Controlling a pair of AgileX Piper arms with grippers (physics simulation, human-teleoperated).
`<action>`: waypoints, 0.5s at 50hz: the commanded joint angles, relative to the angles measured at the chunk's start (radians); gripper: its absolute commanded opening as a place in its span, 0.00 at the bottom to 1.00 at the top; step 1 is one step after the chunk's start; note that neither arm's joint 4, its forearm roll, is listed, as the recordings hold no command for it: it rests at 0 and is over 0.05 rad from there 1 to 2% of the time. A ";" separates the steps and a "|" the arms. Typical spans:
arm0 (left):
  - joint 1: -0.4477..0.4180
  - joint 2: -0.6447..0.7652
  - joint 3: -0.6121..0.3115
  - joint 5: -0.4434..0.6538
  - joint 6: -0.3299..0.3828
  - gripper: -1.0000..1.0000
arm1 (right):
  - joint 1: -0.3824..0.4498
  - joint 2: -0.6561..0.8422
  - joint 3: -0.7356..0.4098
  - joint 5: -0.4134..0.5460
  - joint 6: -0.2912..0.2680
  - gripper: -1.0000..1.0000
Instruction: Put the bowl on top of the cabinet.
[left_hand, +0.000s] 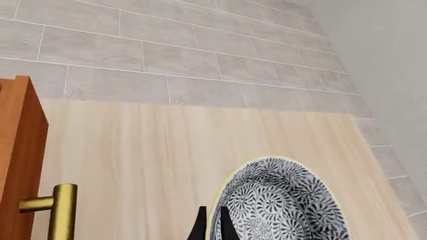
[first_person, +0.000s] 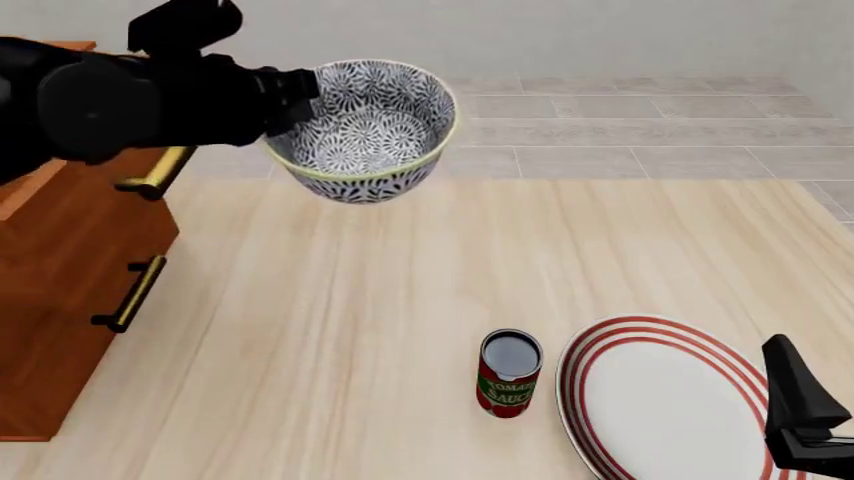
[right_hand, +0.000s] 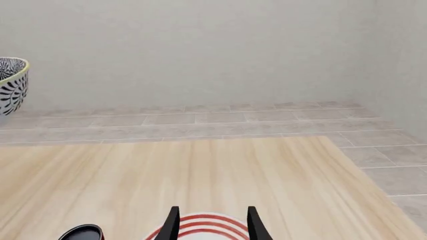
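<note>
The black-and-white floral bowl (first_person: 363, 125) hangs in the air above the table, just right of the cabinet's upper edge. My left gripper (first_person: 296, 100) is shut on its left rim; in the left wrist view the dark fingers (left_hand: 199, 226) pinch the rim of the bowl (left_hand: 280, 205). The reddish-brown cabinet (first_person: 67, 260) stands at the table's left, and its side and a brass handle (left_hand: 57, 205) show in the left wrist view. My left arm hides most of the cabinet's top. My right gripper (right_hand: 212, 225) is open, low at the front right (first_person: 801, 400). The bowl (right_hand: 12, 85) shows far off in the right wrist view.
A tomato sauce can (first_person: 509, 372) stands upright at the front centre. Beside it on the right lies a flat white plate with red rings (first_person: 667, 400), under my right gripper. Beyond the table's far edge are grey floor tiles (first_person: 627, 110) and a wall.
</note>
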 joint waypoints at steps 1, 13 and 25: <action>0.018 -0.028 -0.063 0.071 0.002 0.00 | 0.000 -0.001 0.001 -0.001 0.003 1.00; 0.059 -0.035 -0.117 0.126 -0.021 0.00 | -0.002 0.001 0.002 -0.003 0.006 1.00; 0.107 -0.067 -0.147 0.171 -0.044 0.00 | -0.001 0.001 0.000 -0.002 0.007 1.00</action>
